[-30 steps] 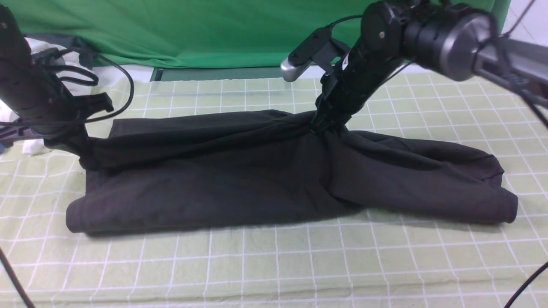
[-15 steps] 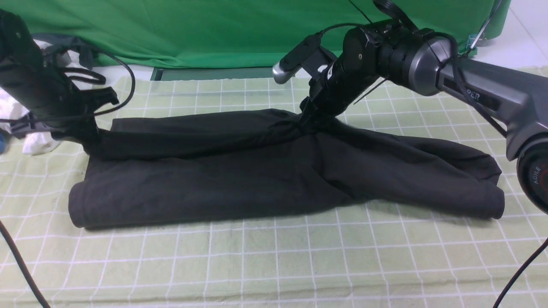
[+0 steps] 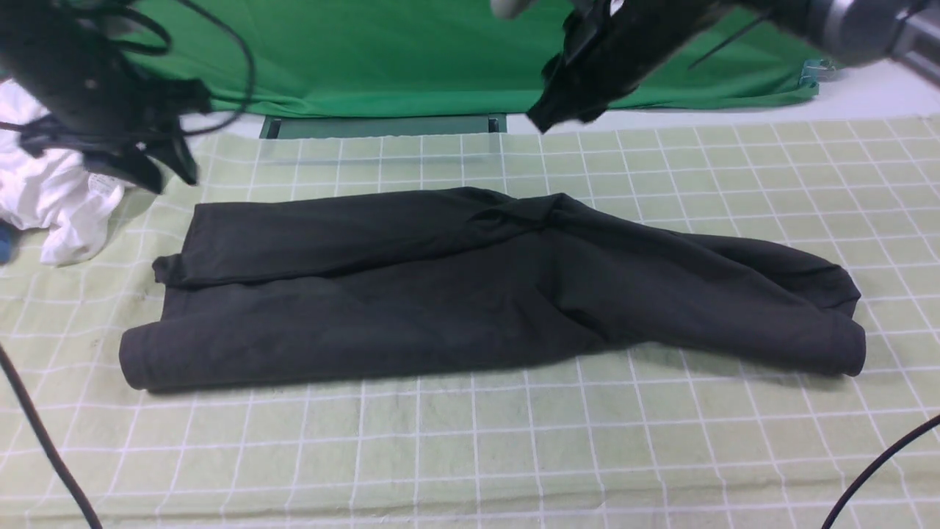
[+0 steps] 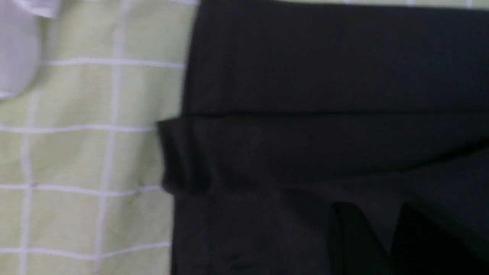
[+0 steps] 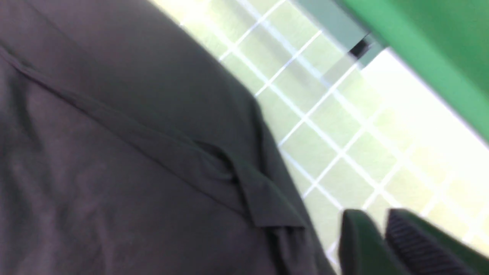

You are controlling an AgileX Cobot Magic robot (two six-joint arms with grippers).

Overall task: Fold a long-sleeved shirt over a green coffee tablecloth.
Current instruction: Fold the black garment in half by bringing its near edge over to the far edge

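Lying across the green coffee tablecloth, the long-sleeved shirt was already folded lengthwise into a long band, its right end skewed; the crosswise folds looked yet to be made. The left gripper hung above the shirt's left end, its fingers seemingly a little apart in the dim wrist view, holding nothing. The right gripper hovered high over the far edge, fingers almost together, empty.

Filming lab (green backdrop)
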